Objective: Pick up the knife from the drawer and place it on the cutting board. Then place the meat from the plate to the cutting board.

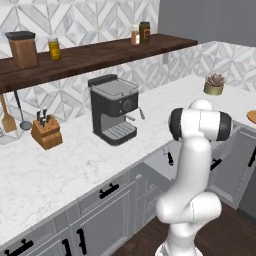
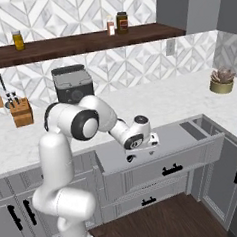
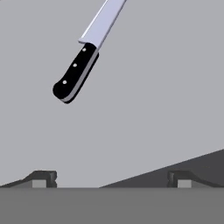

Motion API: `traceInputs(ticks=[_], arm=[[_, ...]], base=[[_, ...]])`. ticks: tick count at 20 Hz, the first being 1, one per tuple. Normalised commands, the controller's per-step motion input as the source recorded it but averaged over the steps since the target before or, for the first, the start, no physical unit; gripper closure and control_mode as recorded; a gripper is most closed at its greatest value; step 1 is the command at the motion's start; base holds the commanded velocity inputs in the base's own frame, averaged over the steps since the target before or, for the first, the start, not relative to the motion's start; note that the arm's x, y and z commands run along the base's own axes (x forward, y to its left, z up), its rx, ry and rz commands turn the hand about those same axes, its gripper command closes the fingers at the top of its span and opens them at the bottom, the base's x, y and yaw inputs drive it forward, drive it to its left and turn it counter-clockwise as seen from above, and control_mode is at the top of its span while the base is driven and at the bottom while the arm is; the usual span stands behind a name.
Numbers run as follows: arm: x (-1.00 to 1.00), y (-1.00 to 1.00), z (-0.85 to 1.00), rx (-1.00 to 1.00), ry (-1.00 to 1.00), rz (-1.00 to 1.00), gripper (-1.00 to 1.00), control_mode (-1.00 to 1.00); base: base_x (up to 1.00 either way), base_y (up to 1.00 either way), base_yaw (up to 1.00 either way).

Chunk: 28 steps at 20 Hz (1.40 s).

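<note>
Grey drawer (image 3: 166,87), lone knife (image 3: 76,72), unobstructed.

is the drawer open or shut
Open: the drawer is pulled out from the cabinets, its grey inside exposed with the knife lying flat in it.

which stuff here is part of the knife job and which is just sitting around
Job:
knife, lying in the open drawer
gripper, open above the drawer floor
plate, its edge at the far right of the counter

Lying about:
coffee machine
knife block
potted plant
shelf jars
</note>
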Motion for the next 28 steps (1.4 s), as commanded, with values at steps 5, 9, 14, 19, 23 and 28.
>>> traceInputs(ticks=[5,9,14,19,23,28], arm=[[0.0,-0.27,-0.36,0.0,0.01,0.0,-1.0,-1.0],[-0.04,-0.24,-0.2,0.0,0.0,0.0,-1.0,-1.0],[-0.37,-0.25,-0.08,0.0,0.0,0.0,-1.0,-1.0],[-0.76,-0.27,-0.03,0.0,0.0,0.02,-1.0,-1.0],[-0.6,-0.28,0.0,0.0,0.0,0.0,-1.0,-1.0],[-0.28,-0.08,0.0,0.0,0.0,0.0,-1.0,-1.0]], base=[[0.0,0.0,0.0],[0.0,0.0,0.0],[0.0,0.0,0.0],[0.0,0.0,0.0],[0.0,0.0,0.0],[0.0,0.0,0.0]])
